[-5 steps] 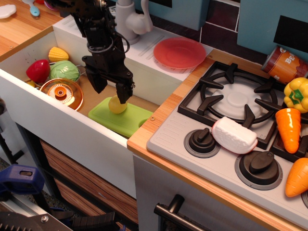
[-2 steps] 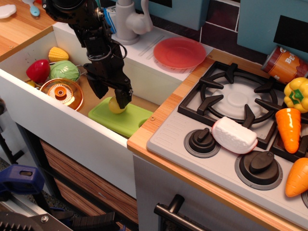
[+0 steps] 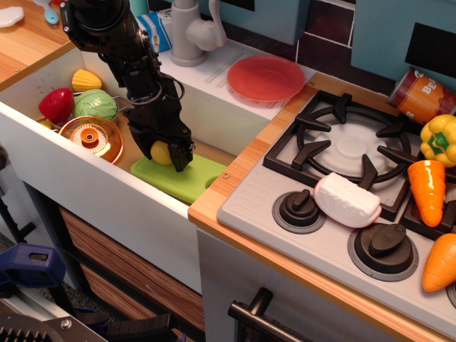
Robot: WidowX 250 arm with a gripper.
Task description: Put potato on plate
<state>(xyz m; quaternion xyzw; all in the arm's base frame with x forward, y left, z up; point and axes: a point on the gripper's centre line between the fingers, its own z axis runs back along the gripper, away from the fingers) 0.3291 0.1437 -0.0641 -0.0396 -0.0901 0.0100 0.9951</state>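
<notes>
We judge the task to be in its early part: the potato (image 3: 161, 152) is down in the sink, just above the green board (image 3: 187, 174), and the red plate (image 3: 266, 78) up on the counter (image 3: 235, 178) beside the stove has nothing on it. The end effector (image 3: 163, 153) is low in the sink with its two fingers on either side of the potato, and it looks closed on it, though we cannot say how firm the grip is. What is left, as we see it, is to lift the potato out of the sink, carry it to the plate and release it there.
</notes>
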